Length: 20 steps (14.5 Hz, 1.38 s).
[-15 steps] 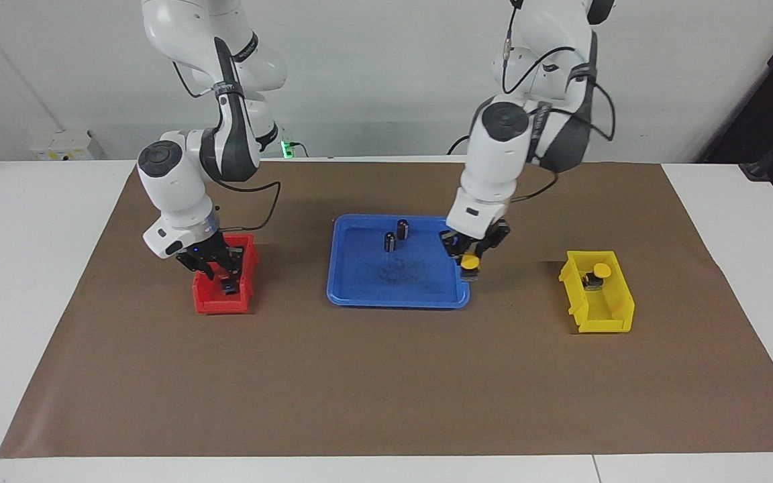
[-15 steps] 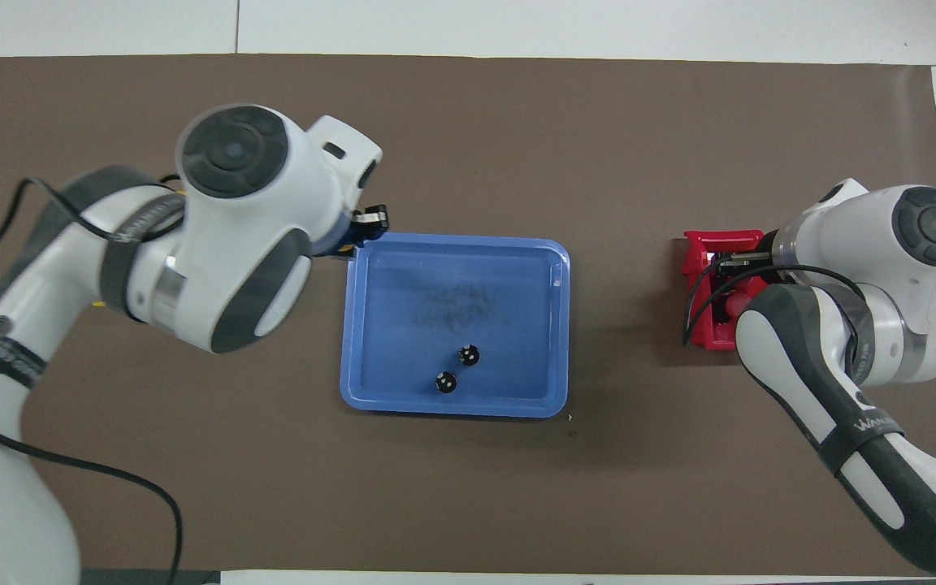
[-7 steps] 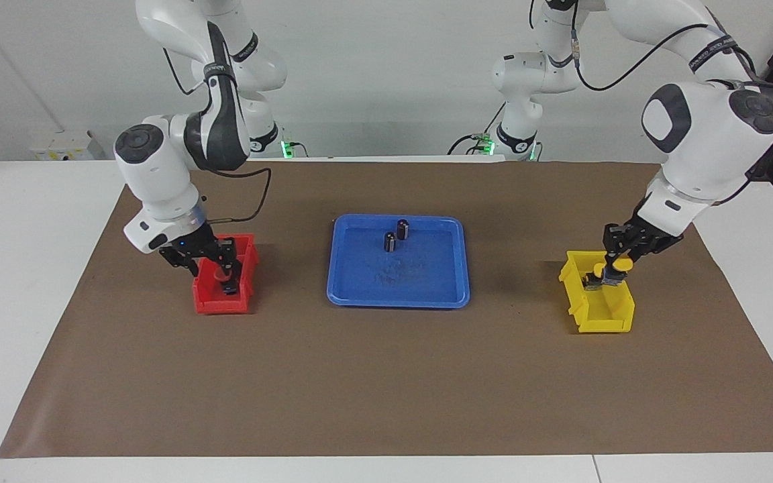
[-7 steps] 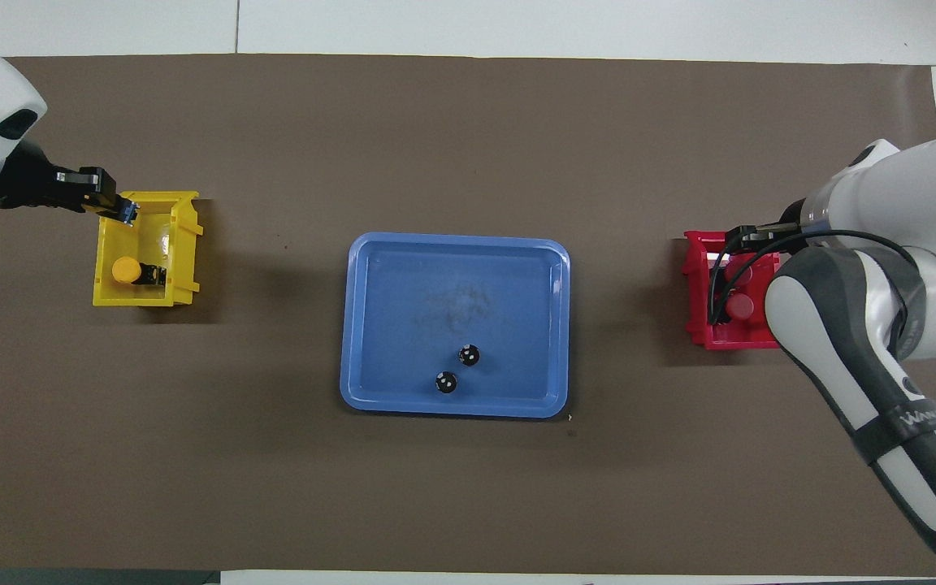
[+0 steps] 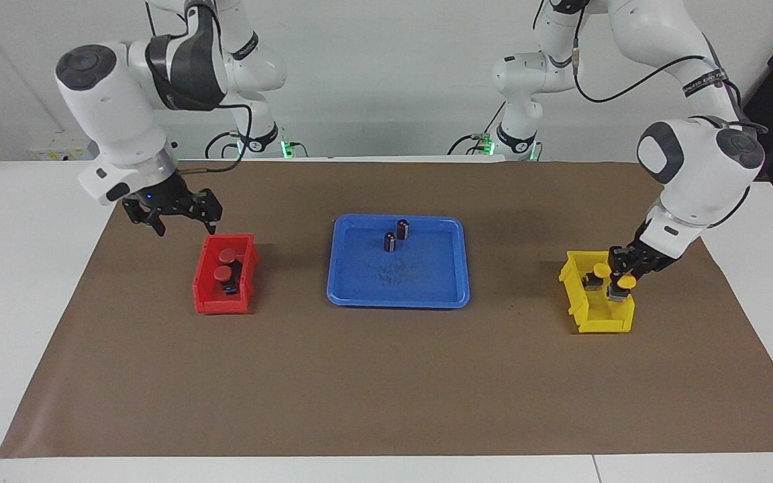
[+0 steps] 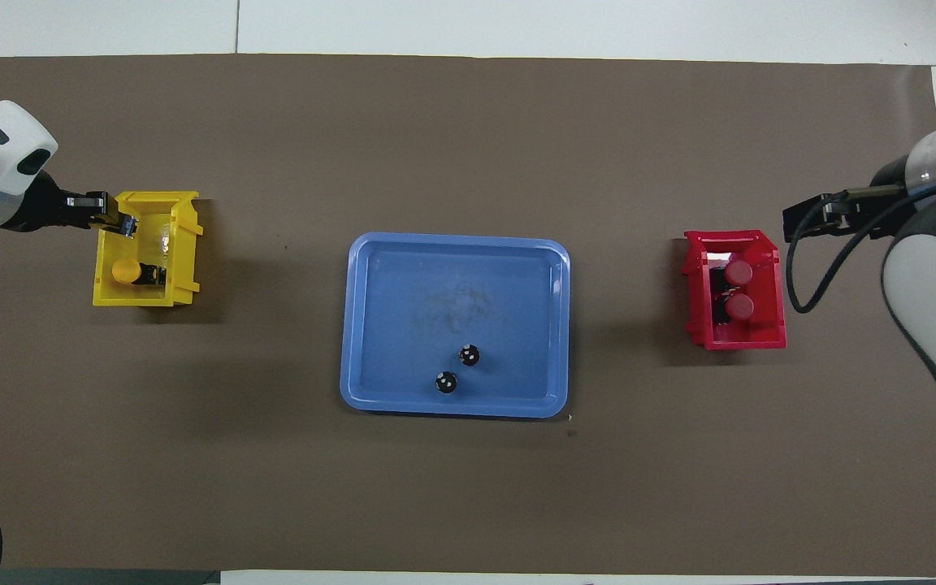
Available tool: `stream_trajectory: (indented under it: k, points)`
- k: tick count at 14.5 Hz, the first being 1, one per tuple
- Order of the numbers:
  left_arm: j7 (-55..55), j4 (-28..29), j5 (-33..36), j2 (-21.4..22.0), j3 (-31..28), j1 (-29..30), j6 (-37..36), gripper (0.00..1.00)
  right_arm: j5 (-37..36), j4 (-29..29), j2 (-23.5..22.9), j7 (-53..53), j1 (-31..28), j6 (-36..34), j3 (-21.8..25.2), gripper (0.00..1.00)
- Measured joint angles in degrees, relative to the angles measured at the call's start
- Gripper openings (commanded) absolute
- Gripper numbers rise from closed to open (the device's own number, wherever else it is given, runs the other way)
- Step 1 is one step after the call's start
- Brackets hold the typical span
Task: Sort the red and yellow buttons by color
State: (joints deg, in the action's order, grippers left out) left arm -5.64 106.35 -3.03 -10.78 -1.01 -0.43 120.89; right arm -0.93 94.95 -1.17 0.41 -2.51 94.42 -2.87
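Two red buttons [image 5: 227, 255] [image 6: 736, 272] lie in the red bin [image 5: 207, 298] [image 6: 740, 343]. My right gripper [image 5: 182, 218] [image 6: 803, 219] is open and empty, raised over the mat beside that bin. My left gripper [image 5: 621, 272] [image 6: 121, 223] is above the yellow bin [image 5: 598, 325] [image 6: 184, 276], shut on a yellow button [image 5: 625, 283]. That button is hidden under the gripper in the overhead view. A second yellow button [image 5: 601, 270] [image 6: 125, 270] lies in that bin.
A blue tray [image 5: 359, 292] [image 6: 370, 309] sits at the middle of the brown mat [image 5: 386, 389]. Two dark cylinders without coloured caps [image 5: 403, 228] [image 6: 469, 355] stand in it at the edge nearer to the robots.
My left gripper carried the yellow button from the tray's edge to the yellow bin. My right gripper let go of a red button in the red bin and rose away.
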Motion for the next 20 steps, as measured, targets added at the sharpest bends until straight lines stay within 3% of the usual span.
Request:
stream_trajectory:
  k: [3,6,7,12,13,15,16,20]
  points:
    - [0.2,1.3,-1.6,-1.6,0.7,-0.2,3.8,0.01,0.0,-4.7,1.9,0.0,-1.4,-7.9,0.5,1.0]
    - [1.0,1.8,-2.1,-3.7,1.1,-1.0,7.3,0.02,0.0,-4.9,1.8,-0.1,-1.9,-8.3,1.0,1.0]
    - [1.2,1.8,-2.1,-4.1,1.1,-1.0,7.8,0.09,0.0,-4.9,1.6,-0.1,-1.9,-8.3,1.0,1.0]
    - [1.9,2.8,-2.2,-4.2,0.8,-0.7,8.3,0.06,0.0,-5.2,1.4,-0.1,-1.9,-8.2,1.3,1.0]
    - [1.9,3.4,-2.2,-4.2,0.8,-0.7,9.0,0.11,0.0,-5.2,1.4,-0.1,-1.9,-8.2,1.3,1.0]
    - [1.9,4.5,-2.2,-4.1,0.8,-0.7,10.5,0.35,0.0,-5.3,1.4,-0.1,-1.9,-8.2,1.3,1.0]
    - [1.9,4.5,-2.2,-4.1,0.8,-0.7,10.7,0.41,0.0,-5.3,1.4,-0.1,-1.9,-8.2,1.3,1.0]
    - [1.9,4.3,-2.2,-4.0,0.7,-0.7,10.7,0.5,0.0,-5.3,1.4,-0.1,-1.9,-8.2,1.3,1.0]
